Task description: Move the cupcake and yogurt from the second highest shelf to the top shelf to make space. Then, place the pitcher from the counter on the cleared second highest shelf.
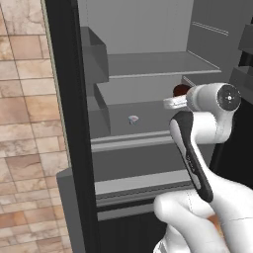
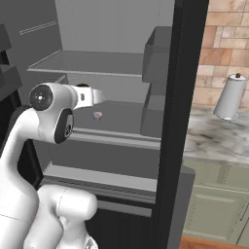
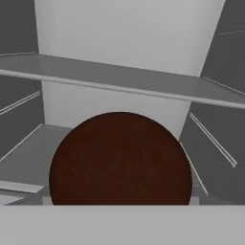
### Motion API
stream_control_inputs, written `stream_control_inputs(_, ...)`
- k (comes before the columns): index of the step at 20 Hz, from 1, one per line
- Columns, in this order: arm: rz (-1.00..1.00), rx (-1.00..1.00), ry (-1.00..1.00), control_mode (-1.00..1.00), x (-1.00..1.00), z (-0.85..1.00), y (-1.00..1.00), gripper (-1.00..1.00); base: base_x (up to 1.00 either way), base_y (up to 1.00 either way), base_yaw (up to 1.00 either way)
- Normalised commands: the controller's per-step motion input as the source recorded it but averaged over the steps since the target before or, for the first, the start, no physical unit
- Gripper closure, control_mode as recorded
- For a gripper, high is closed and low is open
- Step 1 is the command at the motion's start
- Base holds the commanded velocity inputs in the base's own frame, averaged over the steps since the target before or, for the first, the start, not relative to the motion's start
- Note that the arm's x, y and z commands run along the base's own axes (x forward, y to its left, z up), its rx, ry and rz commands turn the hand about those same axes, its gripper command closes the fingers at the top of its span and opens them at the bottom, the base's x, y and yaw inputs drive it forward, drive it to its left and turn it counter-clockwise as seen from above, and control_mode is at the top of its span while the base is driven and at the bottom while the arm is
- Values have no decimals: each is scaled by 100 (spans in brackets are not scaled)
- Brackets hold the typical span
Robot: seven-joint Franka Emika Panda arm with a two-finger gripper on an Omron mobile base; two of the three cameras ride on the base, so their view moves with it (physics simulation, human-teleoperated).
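and the gripper [image 1: 174, 102] is holding the cupcake [image 3: 120, 160], lifted off the second shelf, on its way to the top shelf [image 1: 163, 64], yogurt [image 1: 133, 119] waiting alongside.

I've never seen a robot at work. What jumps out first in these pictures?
The white arm reaches into an open fridge, its gripper holding a dark maroon cupcake that looms large in the hand view. The cupcake is held in the air in front of the second highest shelf, with a tiny white yogurt to its left and the top shelf bare above. Outside, a white cylinder stands on the marble counter.
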Motion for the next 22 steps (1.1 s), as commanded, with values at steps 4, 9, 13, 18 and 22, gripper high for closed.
stream_control_inputs(4,0,0,0,-100,-7,100,6,100,0,0,0)
stream_control_inputs(9,0,0,2,-100,12,74,0,100,0,0,0)
stream_control_inputs(13,0,2,0,-100,57,3,-3,100,0,0,0)
stream_control_inputs(18,0,1,1,-100,79,-10,-4,100,0,0,0)
stream_control_inputs(22,0,0,9,-100,90,-39,-3,100,0,0,0)
